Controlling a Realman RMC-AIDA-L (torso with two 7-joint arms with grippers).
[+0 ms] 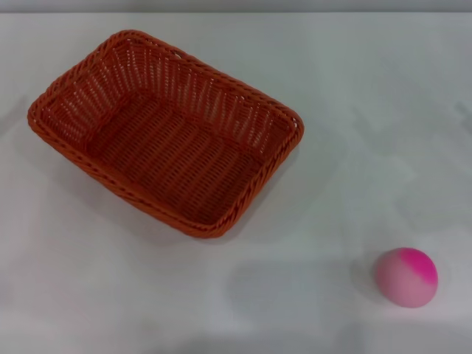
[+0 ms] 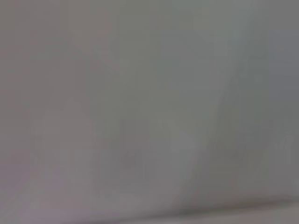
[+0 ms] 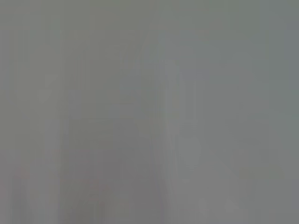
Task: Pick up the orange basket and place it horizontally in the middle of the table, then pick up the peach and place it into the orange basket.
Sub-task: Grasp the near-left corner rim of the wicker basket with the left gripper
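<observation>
The orange basket (image 1: 166, 131) lies on the white table (image 1: 354, 103), left of centre in the head view. It is turned at a slant, with its long side running from far left to near right, and it is empty. The peach (image 1: 406, 276), pale pink with a magenta patch, rests on the table at the near right, well apart from the basket. Neither gripper nor arm shows in the head view. Both wrist views show only a plain grey surface, with no fingers and no objects.
The far edge of the table runs along the top of the head view. Bare tabletop lies between the basket and the peach and across the near side.
</observation>
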